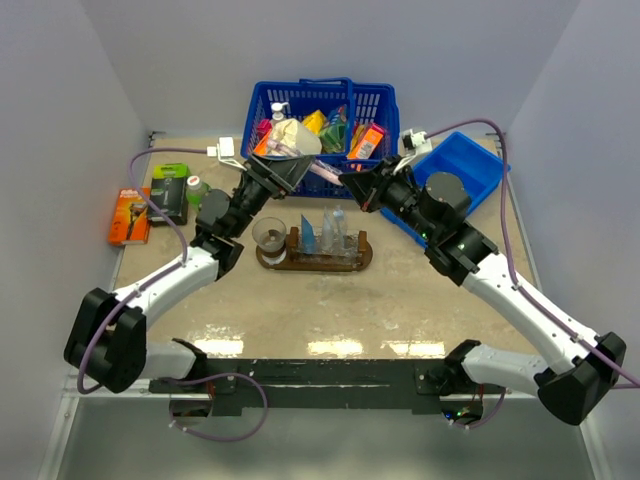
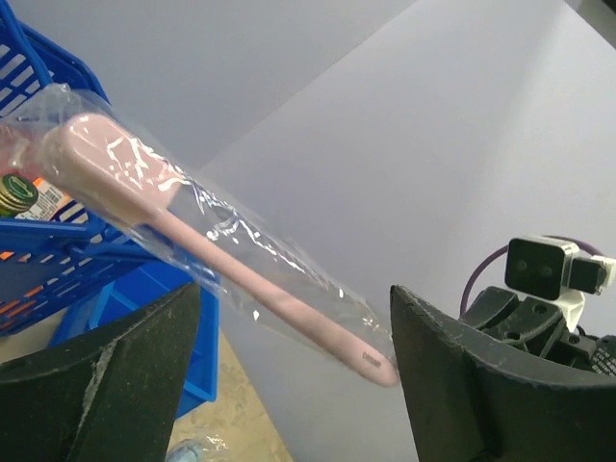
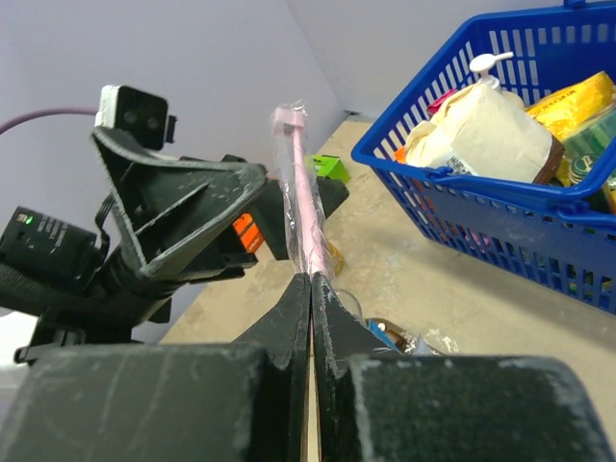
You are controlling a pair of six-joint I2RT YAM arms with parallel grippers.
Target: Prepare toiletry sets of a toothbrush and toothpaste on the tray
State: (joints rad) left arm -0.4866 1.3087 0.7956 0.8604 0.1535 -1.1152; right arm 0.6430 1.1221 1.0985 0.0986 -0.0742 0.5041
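A pink toothbrush (image 1: 318, 168) in clear wrapping hangs in the air in front of the basket. My right gripper (image 3: 311, 279) is shut on one end of the toothbrush (image 3: 300, 192). My left gripper (image 2: 294, 298) is open, its wide jaws standing on either side of the middle of the toothbrush (image 2: 241, 274) without pinching it. Below them the dark brown wooden tray (image 1: 315, 262) carries a clear glass cup. The cup (image 1: 268, 234) at its left end looks empty; beside it stand a blue item (image 1: 310, 235) and some clear wrapped ones.
A blue basket (image 1: 322, 120) full of packaged goods stands at the back. A blue bin (image 1: 455, 175) lies at the back right under the right arm. An orange package (image 1: 130, 215) and a green-and-black box (image 1: 170, 192) lie at the left.
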